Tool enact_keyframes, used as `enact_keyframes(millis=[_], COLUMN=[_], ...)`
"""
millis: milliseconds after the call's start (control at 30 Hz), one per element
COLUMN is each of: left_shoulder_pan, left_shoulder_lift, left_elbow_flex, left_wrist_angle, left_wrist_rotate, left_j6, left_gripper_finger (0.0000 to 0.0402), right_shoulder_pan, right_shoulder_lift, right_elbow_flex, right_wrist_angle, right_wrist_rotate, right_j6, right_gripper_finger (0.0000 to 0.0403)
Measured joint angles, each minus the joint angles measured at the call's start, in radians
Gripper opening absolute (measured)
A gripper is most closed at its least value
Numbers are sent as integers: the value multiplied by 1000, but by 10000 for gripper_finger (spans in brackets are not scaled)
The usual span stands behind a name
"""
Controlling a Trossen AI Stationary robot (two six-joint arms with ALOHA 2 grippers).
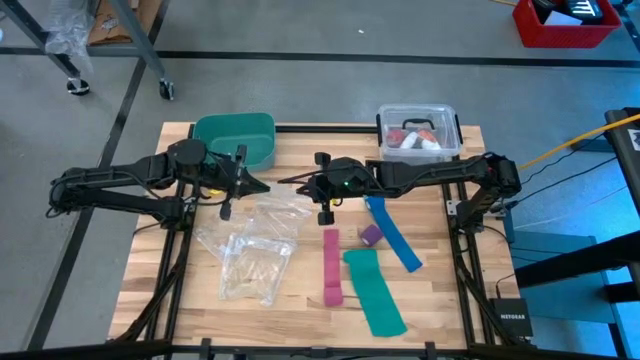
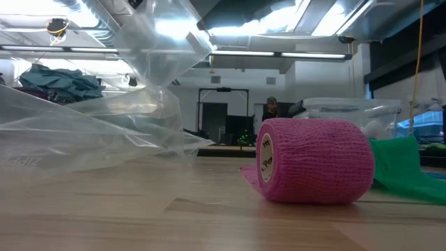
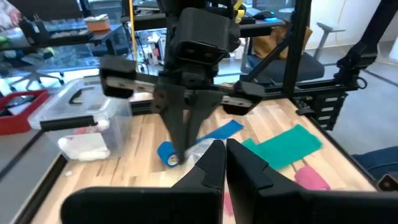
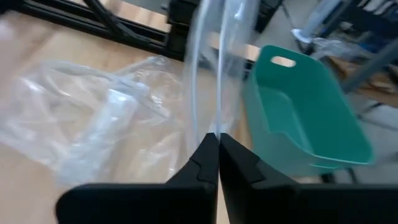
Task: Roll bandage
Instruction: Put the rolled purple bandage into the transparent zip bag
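Pinching clear plastic film (image 4: 208, 68) with both clenched tools, left (image 1: 262, 186) and right (image 1: 300, 181); next, releasing and reaching the left tool toward the right one.

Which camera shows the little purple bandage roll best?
The high view: the bandage lies in plain sight as a small stubby roll between the pink strip and the blue strip. The low view shows only the pink roll, the left wrist view shows the blue roll and no purple one, and the right wrist view faces the other way.

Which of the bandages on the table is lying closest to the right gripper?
The pink bandage: its upper end lies just beside the right gripper, nearer than the purple, blue and green ones.
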Motion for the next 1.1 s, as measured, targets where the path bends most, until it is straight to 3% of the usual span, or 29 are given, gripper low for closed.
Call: enact_keyframes(millis=[300,600,767,1100], left_shoulder_pan=[0,0,0,-5], left_shoulder_lift=[1,13,109,303], left_elbow_flex=[0,0,0,0], left_wrist_angle=[1,78,199,327], left_wrist_rotate=[8,-83,-87,-88], left_j6=[-70,-183,-256,-278], left_gripper_finger=[11,103,133,124], right_shoulder_pan=[-6,-7,-6,-6], right_shoulder_lift=[-10,-14,-14,-14], right_elbow_flex=[0,0,0,0], right_wrist_angle=[-38,-160,-158,-175], right_wrist_rotate=[32,51,52,53], right_j6=[-11,-54,-59,-124], right_gripper_finger=[7,3,2,1])
